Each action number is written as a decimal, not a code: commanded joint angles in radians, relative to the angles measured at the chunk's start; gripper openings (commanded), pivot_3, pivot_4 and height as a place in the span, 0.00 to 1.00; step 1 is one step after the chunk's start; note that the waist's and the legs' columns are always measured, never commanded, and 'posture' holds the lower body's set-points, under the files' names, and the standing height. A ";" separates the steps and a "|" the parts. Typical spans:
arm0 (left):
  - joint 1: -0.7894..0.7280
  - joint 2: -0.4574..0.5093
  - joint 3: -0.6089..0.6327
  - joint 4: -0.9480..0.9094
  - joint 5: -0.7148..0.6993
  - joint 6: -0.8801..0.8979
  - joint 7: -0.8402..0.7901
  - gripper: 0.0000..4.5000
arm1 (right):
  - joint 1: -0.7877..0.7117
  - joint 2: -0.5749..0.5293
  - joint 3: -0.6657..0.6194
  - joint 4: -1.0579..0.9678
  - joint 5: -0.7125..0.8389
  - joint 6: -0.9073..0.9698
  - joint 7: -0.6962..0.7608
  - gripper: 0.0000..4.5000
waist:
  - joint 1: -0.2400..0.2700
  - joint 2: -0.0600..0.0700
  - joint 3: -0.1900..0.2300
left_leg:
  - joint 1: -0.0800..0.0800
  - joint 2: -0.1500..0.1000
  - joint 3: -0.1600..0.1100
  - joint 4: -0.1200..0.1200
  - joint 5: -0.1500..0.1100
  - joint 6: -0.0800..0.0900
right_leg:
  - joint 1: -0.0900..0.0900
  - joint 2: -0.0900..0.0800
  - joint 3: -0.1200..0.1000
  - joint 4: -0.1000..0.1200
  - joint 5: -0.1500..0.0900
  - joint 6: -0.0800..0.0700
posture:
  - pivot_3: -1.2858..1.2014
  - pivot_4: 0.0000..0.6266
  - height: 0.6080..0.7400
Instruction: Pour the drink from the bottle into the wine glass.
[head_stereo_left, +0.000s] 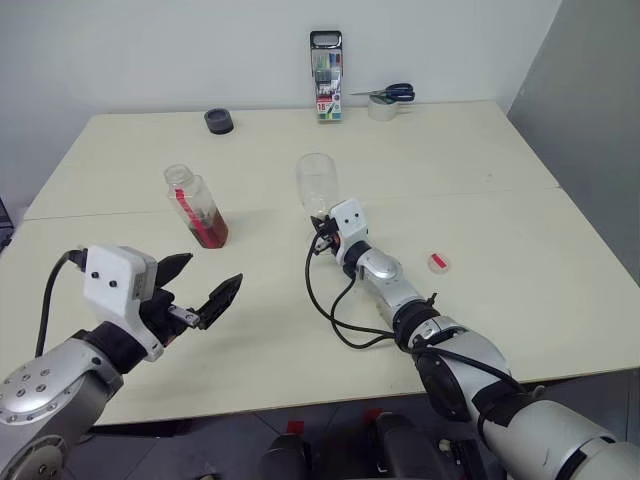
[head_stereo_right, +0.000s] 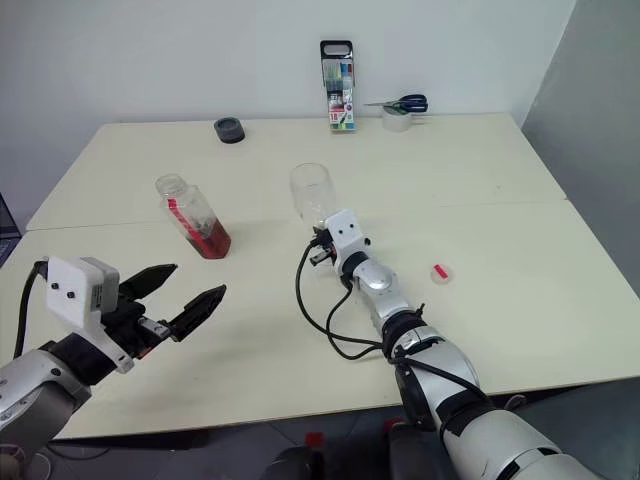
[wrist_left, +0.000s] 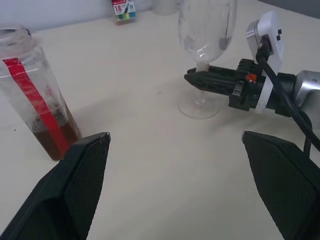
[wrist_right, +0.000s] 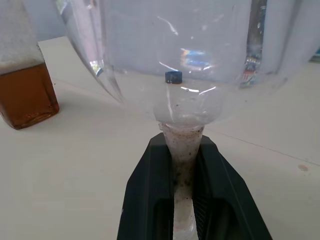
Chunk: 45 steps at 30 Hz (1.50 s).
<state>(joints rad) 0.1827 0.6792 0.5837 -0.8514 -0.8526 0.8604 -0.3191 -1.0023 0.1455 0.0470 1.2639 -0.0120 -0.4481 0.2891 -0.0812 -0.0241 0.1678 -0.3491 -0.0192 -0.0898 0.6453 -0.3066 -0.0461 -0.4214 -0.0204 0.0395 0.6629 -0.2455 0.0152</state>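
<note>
Right tool (wrist_right: 184, 150) pinches the wine glass (head_stereo_left: 317, 184) by its stem; left tool (head_stereo_left: 205, 285) hangs spread above the worktop (head_stereo_left: 480, 200), near the uncapped bottle (head_stereo_left: 197, 207).

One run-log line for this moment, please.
right tool: shut on glass stem | left tool: open, empty | bottle: uncapped, untouched | pour: pending

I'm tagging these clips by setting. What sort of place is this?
Probably an office or lab test bench rather than a kitchen: a plain pale table against a bare white wall, with a pack of markers, scissors on a tape roll, and only the bottle and wine glass as props.
</note>
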 joint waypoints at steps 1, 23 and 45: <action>-0.018 0.021 -0.008 0.001 -0.010 -0.019 -0.009 1.00 | 0.010 0.146 0.007 -0.013 -0.004 -0.038 -0.013 0.24 | 0.000 0.000 0.000 | 0.000 0.000 0.000 0.000 0.000 0.000 | 0.000 0.000 0.000 0.000 0.000 0.000 | 0.52 0.24 1.00; -0.129 0.040 -0.104 0.225 0.155 -0.142 -0.066 1.00 | 0.367 -0.064 0.040 -0.437 0.026 0.029 0.136 0.99 | 0.006 0.000 -0.001 | 0.000 0.000 0.000 0.000 0.000 0.000 | 0.001 0.000 0.000 0.000 0.000 0.000 | 0.52 0.24 1.00; -0.323 -0.213 -0.205 0.558 0.421 -0.371 0.127 1.00 | 0.604 -0.676 -0.050 -1.797 0.542 1.043 0.477 0.99 | 0.051 -0.001 -0.001 | -0.001 -0.002 -0.004 0.002 -0.002 0.003 | 0.002 -0.001 -0.003 -0.001 0.000 0.001 | 0.52 0.24 1.00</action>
<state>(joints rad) -0.1271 0.4644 0.3605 -0.2823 -0.4433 0.5198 -0.1886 -0.3855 -0.5175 0.0313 -0.4709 0.4857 0.5622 0.7642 -0.0299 -0.0255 0.1671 -0.3506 -0.0208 -0.0945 0.6473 -0.3086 -0.0433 -0.4197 -0.0217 0.0357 0.6617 -0.2453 0.0165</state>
